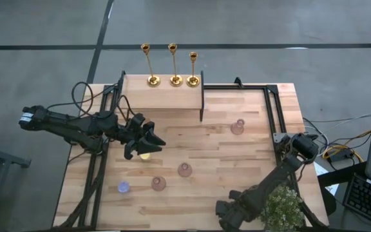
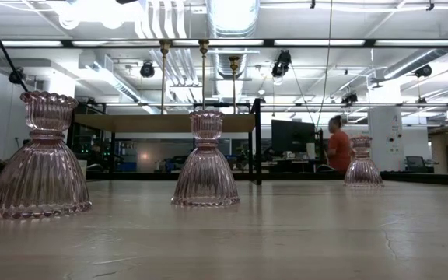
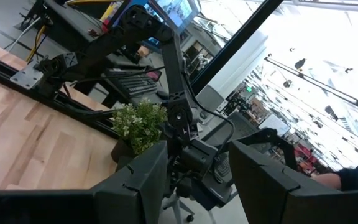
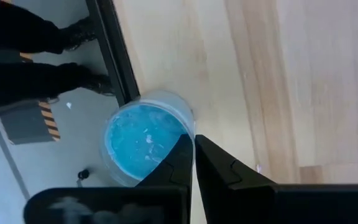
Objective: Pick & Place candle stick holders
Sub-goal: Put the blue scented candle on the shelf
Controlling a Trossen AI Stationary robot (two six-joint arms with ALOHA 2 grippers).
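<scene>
Three gold candle stick holders [image 1: 172, 64] stand upright in a row, bases on a raised wooden shelf [image 1: 163, 96] at the table's far edge. Their thin stems [image 2: 203, 74] show behind the glass pieces in the low view. My left gripper [image 1: 153, 140] hovers open and level over the table's left middle, above a yellow candle [image 1: 145, 155], with nothing between its fingers [image 3: 142, 180]. My right gripper [image 4: 193, 155] is shut at the table's near edge, pointing steeply down, its tips beside a blue candle in a clear cup [image 4: 145, 140]. My right gripper's shut fingertips [image 4: 182, 152] stand at the rim of the blue candle's clear cup [image 4: 179, 115], coming from above. Whether they touch it I cannot tell. The cup sits on the table at its near edge.
Three pink ribbed glass holders [image 1: 237, 127] [image 1: 185, 170] [image 1: 158, 183] stand on the table. Another blue candle [image 1: 123, 187] lies near the left front. A small potted plant [image 1: 282, 206] sits at the near right corner. A black upright post [image 1: 202, 96] ends the shelf. A person's shoes [image 4: 79, 34] show beyond the near edge.
</scene>
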